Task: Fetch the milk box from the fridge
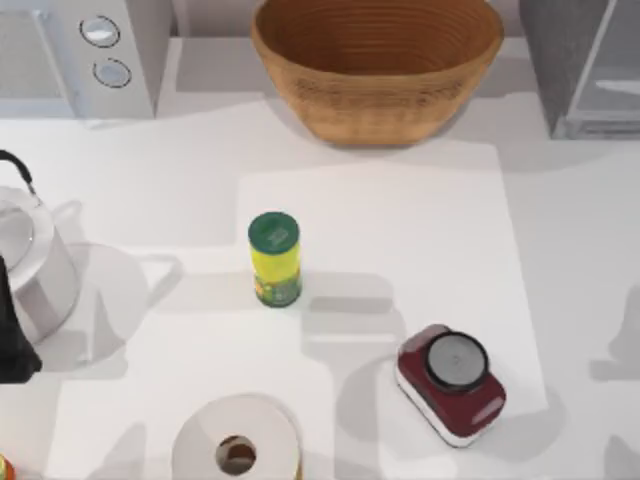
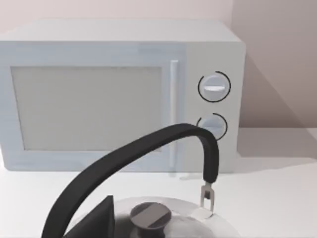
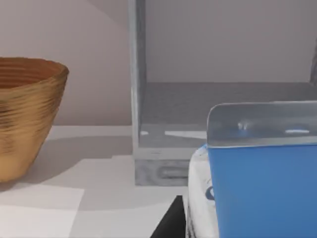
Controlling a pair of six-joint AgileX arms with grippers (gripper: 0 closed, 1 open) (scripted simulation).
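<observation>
The milk box [image 3: 257, 188], blue with white sides, hangs close in front of the right wrist camera, held by my right gripper [image 3: 237, 233]; one dark finger [image 3: 167, 222] lies against its side. Behind it the fridge [image 3: 198, 109] stands open, its grey shelf bare. From above, the fridge [image 1: 585, 70] is at the table's far right corner. My left arm [image 1: 12, 340] is parked at the left edge over the kettle [image 1: 30, 260].
A woven basket [image 1: 375, 65] stands at the back centre and a microwave [image 1: 90, 50] with two dials at back left. A green-lidded yellow can [image 1: 274, 258], a dark red timer [image 1: 452, 382] and a paper roll [image 1: 237, 448] stand on the white mat.
</observation>
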